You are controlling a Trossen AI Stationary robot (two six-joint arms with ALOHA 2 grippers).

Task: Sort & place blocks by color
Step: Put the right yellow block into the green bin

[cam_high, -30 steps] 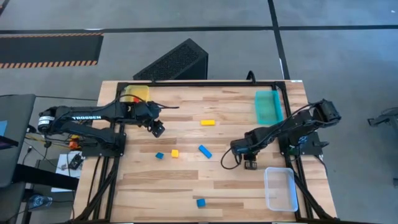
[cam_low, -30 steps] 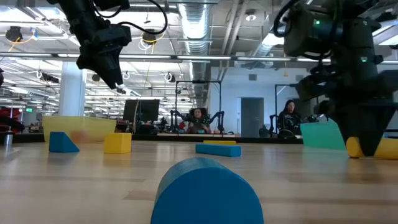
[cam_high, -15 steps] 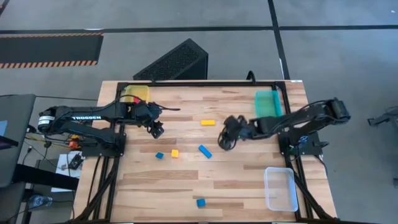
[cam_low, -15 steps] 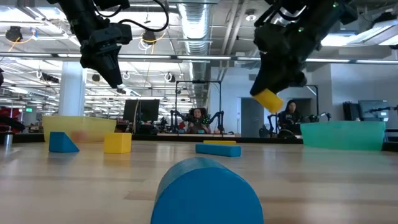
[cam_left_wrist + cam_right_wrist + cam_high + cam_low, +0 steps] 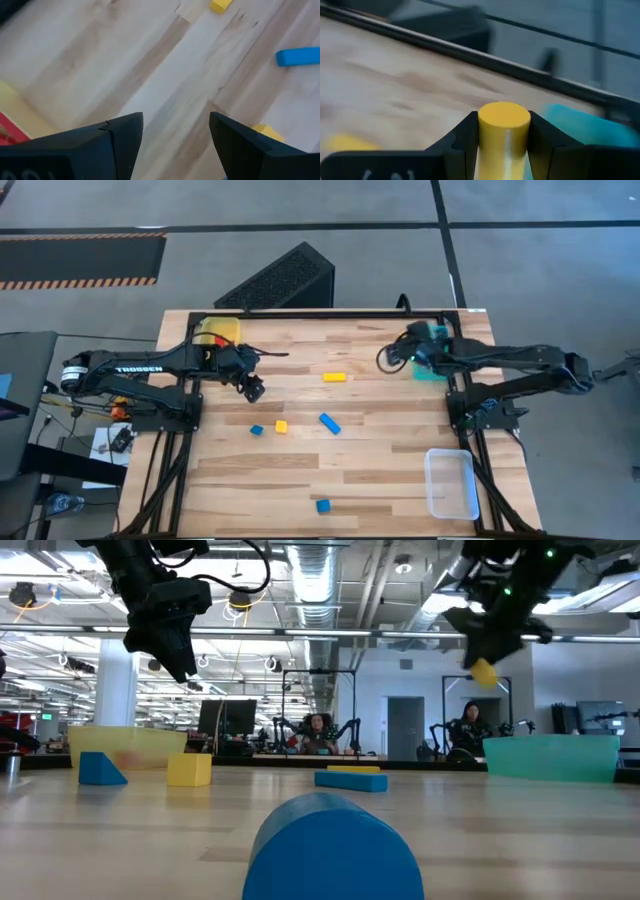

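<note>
My right gripper (image 5: 405,353) is high over the table's far right part, beside the teal tray (image 5: 433,351), shut on a yellow cylinder block (image 5: 504,131). In the low view that cylinder block (image 5: 483,672) shows under the gripper. My left gripper (image 5: 252,388) hovers open above the table's left part, near the yellow tray (image 5: 218,332). Lying flat on the wood are a yellow bar (image 5: 334,377), a yellow cube (image 5: 281,425), a small blue block (image 5: 256,430), a blue bar (image 5: 329,423) and a blue cylinder (image 5: 323,506). My right gripper pinches the yellow cylinder by its curved sides (image 5: 492,145), one finger (image 5: 465,137) on each side. The cylinder's round end (image 5: 504,114) sticks out past the fingertips. It is lifted clear of the table and sits tilted under the gripper in the low view.
A clear tray (image 5: 451,483) sits at the near right corner. The yellow tray holds something red (image 5: 10,132). A black frame runs along the table's far edge (image 5: 330,312). Bare wood lies between the blocks and the right side. People sit far behind the table.
My right gripper has risen from the table by the clear tray with the yellow cylinder, swung toward the table's middle, then gone to the far right, beside the teal tray. The cylinder is lifted clear and carried along.
</note>
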